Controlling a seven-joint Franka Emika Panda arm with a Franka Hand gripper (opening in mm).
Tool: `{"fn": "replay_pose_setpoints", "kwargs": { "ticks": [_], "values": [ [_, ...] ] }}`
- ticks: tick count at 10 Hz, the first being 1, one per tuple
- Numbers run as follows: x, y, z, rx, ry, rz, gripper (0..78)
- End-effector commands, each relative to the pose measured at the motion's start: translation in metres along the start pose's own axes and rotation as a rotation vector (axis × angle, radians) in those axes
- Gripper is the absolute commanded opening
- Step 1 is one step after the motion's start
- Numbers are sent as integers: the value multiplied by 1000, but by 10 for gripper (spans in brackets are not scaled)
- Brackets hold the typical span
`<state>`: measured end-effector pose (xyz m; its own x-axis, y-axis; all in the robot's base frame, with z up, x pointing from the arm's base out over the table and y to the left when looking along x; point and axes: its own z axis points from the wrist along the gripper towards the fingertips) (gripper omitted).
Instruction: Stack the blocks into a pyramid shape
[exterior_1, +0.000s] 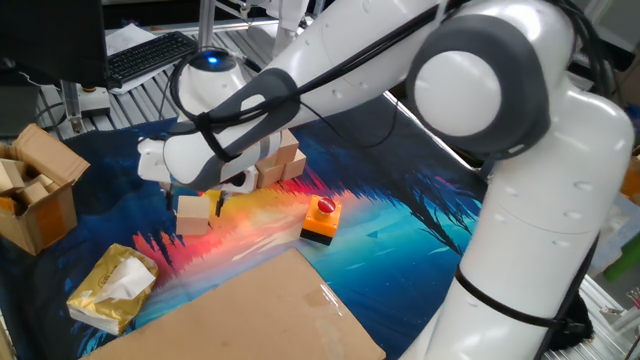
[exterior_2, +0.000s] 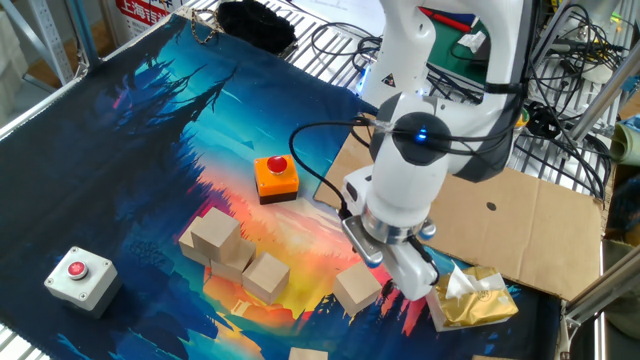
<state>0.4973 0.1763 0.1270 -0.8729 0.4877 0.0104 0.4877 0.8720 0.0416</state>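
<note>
One plain light-tan wooden cube (exterior_1: 193, 214) sits alone on the colourful printed mat (exterior_1: 400, 240), apart from a cluster of matching tan cubes (exterior_2: 232, 254) near the orange-and-black box with a red button (exterior_2: 276, 177). The white arm's two-finger gripper (exterior_1: 194, 197) hangs over the lone cube, its dark fingers (exterior_1: 219, 201) spread to either side of it. A crumpled gold foil packet (exterior_2: 472, 296) lies by the flat brown cardboard sheet (exterior_2: 520, 225).

Gripper (exterior_1: 193, 194): partly masked by the wrist housing; jaws seen wide open in one fixed view
Blocks by the arm (exterior_1: 283, 160): partly covered by the forearm in one fixed view; their count cannot be told there
Bottom-edge block (exterior_2: 308, 353): cut off by the frame; only its top is seen
Cardboard box (exterior_1: 38, 190): cropped at the left edge
</note>
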Motion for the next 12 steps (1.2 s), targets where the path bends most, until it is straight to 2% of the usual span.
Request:
{"fn": "replay_pose_setpoints", "kwargs": {
  "ticks": [1,8,12],
  "values": [
    [-3,2,3,-4,-3,0,775],
    [-15,7,16,0,-10,-18,775],
    [-16,7,17,1,-17,-17,775]
  ]
}}
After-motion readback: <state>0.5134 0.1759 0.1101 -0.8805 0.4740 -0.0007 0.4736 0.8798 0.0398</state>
